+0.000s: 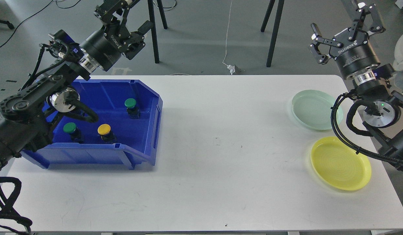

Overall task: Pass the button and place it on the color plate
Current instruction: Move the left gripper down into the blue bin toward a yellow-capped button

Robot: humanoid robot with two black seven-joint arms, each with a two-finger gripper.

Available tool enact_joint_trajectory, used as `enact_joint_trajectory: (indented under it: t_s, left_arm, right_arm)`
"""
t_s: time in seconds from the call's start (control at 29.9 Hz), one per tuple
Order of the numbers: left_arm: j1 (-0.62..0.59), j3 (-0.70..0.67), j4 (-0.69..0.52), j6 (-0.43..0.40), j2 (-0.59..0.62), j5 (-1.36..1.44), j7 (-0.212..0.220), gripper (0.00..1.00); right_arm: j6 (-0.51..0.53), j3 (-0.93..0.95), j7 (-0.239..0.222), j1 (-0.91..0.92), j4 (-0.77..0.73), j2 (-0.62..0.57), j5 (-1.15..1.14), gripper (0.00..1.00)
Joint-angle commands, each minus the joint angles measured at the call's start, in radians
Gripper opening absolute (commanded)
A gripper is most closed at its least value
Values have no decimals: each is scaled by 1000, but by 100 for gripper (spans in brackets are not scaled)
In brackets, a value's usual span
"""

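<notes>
Three buttons stand in a blue bin (146,143) on the table's left side: a green button (130,103) toward the back, another green button (69,128) at the front left, and a yellow button (104,129) beside it. On the right lie a pale green plate (314,110) and, nearer me, a yellow plate (340,163), both with nothing on them. My left gripper (132,18) hangs above and behind the bin, open and holding nothing. My right gripper (345,26) is raised behind the green plate, also open and holding nothing.
The white table (221,147) spans the view. My left arm covers the bin's left part. Beyond the far edge, black stand legs (154,32) and a white cable with a plug (232,68) are on the grey floor.
</notes>
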Motion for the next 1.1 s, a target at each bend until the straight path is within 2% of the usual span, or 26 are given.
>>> enact_joint_trajectory:
  t_s: [0.0, 0.13, 0.27, 0.37, 0.53, 0.67, 0.77, 0.87, 1.0, 1.07]
  left_arm:
    - [13, -11, 6, 0, 11, -22, 0, 86]
    - [16, -12, 11, 0, 66, -28, 0, 86]
    - [24, -18, 57, 0, 21, -69, 0, 86]
    - [77, -75, -88, 0, 45, -78, 0, 86]
    - [228, -277, -321, 0, 56, -77, 0, 86]
    - [249, -265, -484, 0, 95, -60, 0, 86]
    - [225, -137, -569, 138, 192, 25, 0, 86]
    - [136, 29, -644, 215, 345, 196, 0, 86]
    - [-81, 331, -665, 232, 554, 264, 0, 86]
    - [-206, 484, -664, 229, 620, 276, 0, 86]
  right_arm:
    - [1, 3, 0, -2, 0, 10, 0, 99]
    - [1, 3, 0, -2, 2, 16, 0, 99]
    - [1, 5, 0, 4, -1, 16, -3, 99]
    - [1, 5, 0, 10, 0, 17, -3, 99]
    - [1, 7, 0, 12, 0, 25, -3, 99]
    - [1, 7, 0, 7, 2, 23, 0, 99]
    - [1, 8, 0, 6, 2, 23, 0, 99]
    - [1, 7, 0, 4, 0, 22, 0, 99]
    - [1, 8, 0, -2, 0, 20, 0, 99]
    - [1, 8, 0, -3, 0, 20, 0, 99]
